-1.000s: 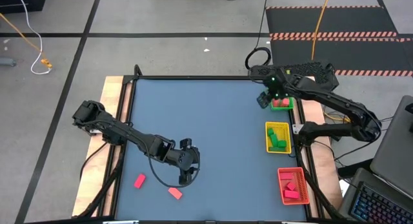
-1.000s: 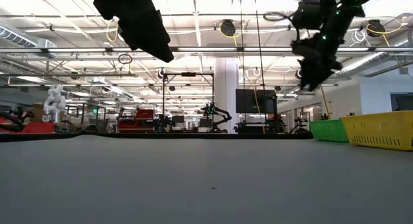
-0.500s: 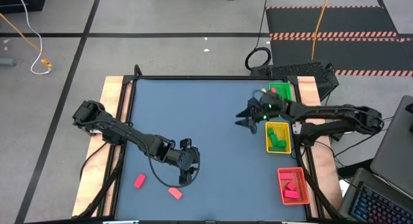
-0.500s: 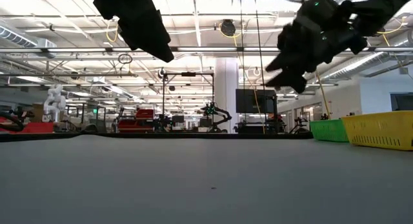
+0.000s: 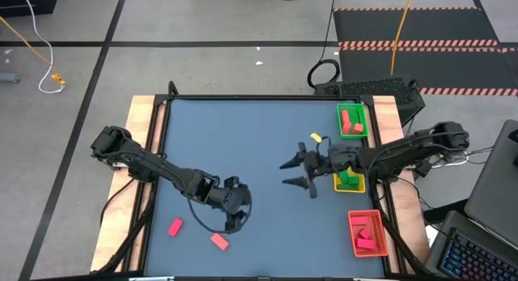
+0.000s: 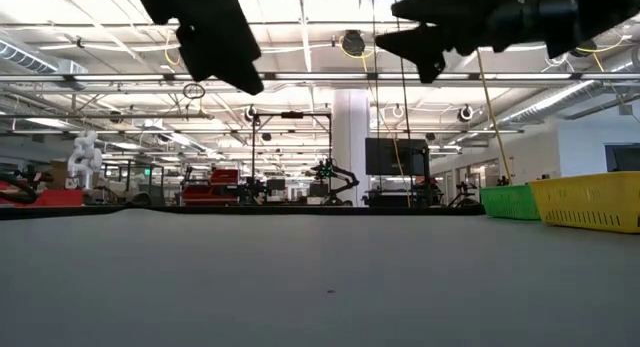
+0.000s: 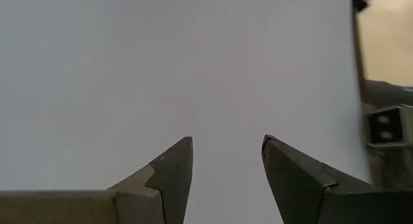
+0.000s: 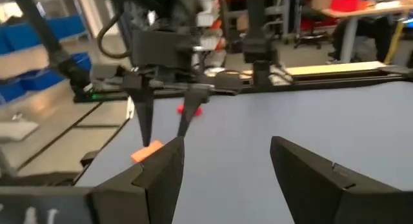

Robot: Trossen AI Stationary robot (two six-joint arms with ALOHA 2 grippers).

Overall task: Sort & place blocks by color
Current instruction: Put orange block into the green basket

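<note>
Two pink-red blocks lie flat on the blue table near its front left: one block (image 5: 175, 227) and another (image 5: 219, 241); the right wrist view shows them too (image 8: 190, 110) (image 8: 147, 153). My left gripper (image 5: 232, 226) (image 7: 226, 146) hovers open, pointing down, just right of the second block, with only bare table between its fingers. My right gripper (image 5: 290, 173) (image 8: 226, 153) is open and held level above the table's middle right, pointing toward the left arm. More blocks lie in the trays.
Along the right edge stand a green tray (image 5: 362, 119) holding red pieces, a yellow tray (image 5: 337, 182) with green blocks, partly under the right arm, and a red tray (image 5: 353, 232) with red blocks. A small yellow piece (image 5: 315, 138) shows near the right arm. Wooden rails border the table.
My right arm has swung from above the green tray at the far right toward the table's middle and nearer edge, tipping from pointing down to lying level and pointing left.
</note>
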